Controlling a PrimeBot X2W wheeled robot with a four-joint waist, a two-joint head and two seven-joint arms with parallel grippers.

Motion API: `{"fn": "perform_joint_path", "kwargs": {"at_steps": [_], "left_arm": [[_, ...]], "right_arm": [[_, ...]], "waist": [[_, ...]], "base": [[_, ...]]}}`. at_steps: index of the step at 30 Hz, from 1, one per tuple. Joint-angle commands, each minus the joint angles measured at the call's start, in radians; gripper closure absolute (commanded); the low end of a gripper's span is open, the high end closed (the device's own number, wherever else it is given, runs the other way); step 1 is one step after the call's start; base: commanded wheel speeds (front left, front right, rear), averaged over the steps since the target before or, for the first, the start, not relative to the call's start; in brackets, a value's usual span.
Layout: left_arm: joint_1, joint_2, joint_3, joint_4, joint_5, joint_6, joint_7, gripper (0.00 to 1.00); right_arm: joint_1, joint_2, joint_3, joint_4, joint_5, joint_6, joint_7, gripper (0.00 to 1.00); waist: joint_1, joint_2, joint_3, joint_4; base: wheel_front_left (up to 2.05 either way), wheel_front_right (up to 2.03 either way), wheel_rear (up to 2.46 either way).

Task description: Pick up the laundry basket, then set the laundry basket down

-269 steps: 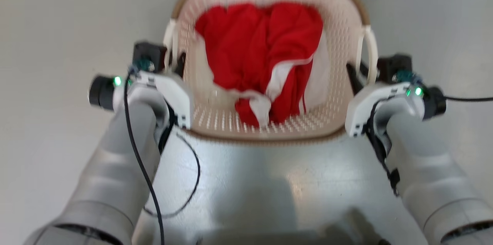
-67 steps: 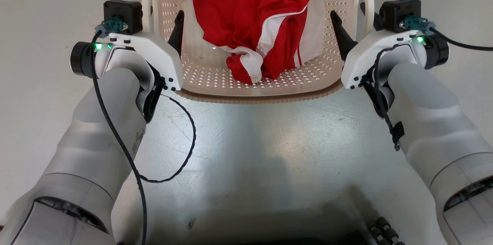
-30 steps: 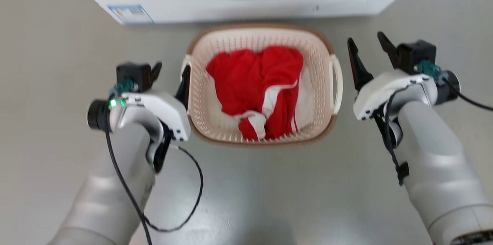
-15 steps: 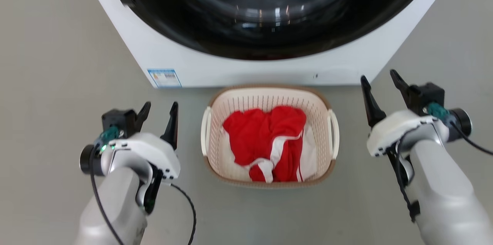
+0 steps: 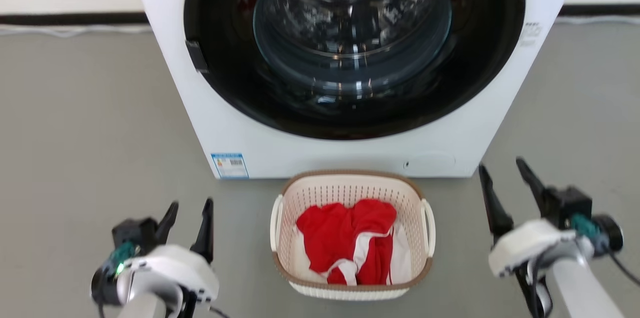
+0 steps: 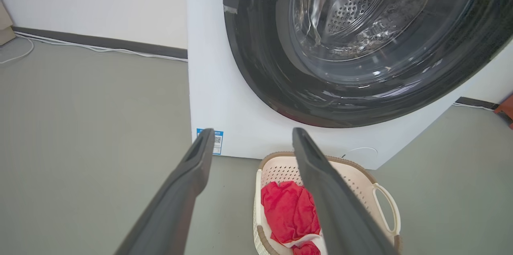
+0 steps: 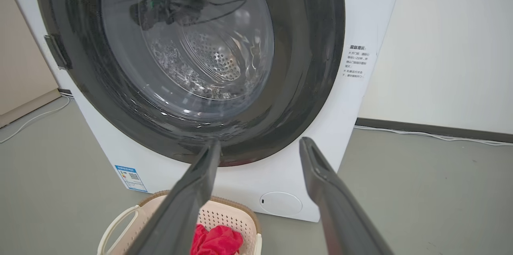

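Observation:
The laundry basket (image 5: 350, 185) is cream-white and perforated, with a brown rim and white side loop handles. It stands on the grey floor just in front of the washer, holding red and white clothing (image 5: 350, 238). My left gripper (image 5: 190, 213) hovers open well to the basket's left, and my right gripper (image 5: 502, 170) stands open to its right. Neither touches the basket. The left wrist view has the basket (image 6: 360, 175) low at the right, past my open left gripper (image 6: 250, 134). The right wrist view has the basket (image 7: 236, 213) at the bottom left, below my open right gripper (image 7: 260, 144).
A white front-loading washer (image 5: 230, 123) with a large dark round door (image 5: 352, 43) fills the space behind the basket. A wall with a dark baseboard (image 5: 70, 18) and a white cable (image 6: 100, 48) runs behind it. Grey floor (image 5: 90, 123) lies open on both sides.
The head camera has tilted up, so more of the washer shows and the basket sits lower. Both grippers have drawn away from the basket's handles, which they flanked a second ago.

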Motion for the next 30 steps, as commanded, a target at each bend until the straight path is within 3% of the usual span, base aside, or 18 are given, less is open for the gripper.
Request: {"fn": "perform_joint_path", "kwargs": {"at_steps": [1,10,18,19,30], "left_arm": [[0.001,0.023,0.044,-0.037,0.010,-0.006,-0.006,0.00],[0.139,0.013,0.092,-0.144,0.032,0.012,-0.006,0.00],[0.212,0.005,0.139,-0.219,0.029,0.020,-0.006,0.00],[0.242,-0.010,0.108,-0.191,0.033,0.018,0.000,1.00],[0.276,-0.030,0.115,-0.143,-0.018,0.013,0.019,1.00]], "right_arm": [[0.021,0.001,0.016,-0.051,0.008,0.006,-0.011,0.00],[0.218,0.023,-0.033,-0.243,0.019,0.006,-0.011,0.00],[0.297,0.028,-0.065,-0.271,0.000,0.006,-0.011,0.00],[0.317,0.036,-0.081,-0.238,0.007,0.000,0.000,1.00],[0.335,0.057,-0.081,-0.184,0.071,-0.001,0.024,1.00]], "waist": [[0.0000,0.0000,-0.029,-0.002],[0.0000,0.0000,-0.082,-0.016],[0.0000,0.0000,-0.110,-0.024],[0.0000,0.0000,-0.109,-0.024],[0.0017,0.0000,-0.110,-0.024]], "base": [[0.00,0.00,0.00],[0.00,0.00,0.00],[0.00,0.00,0.00],[0.00,0.00,0.00],[0.00,0.00,0.00]]}}
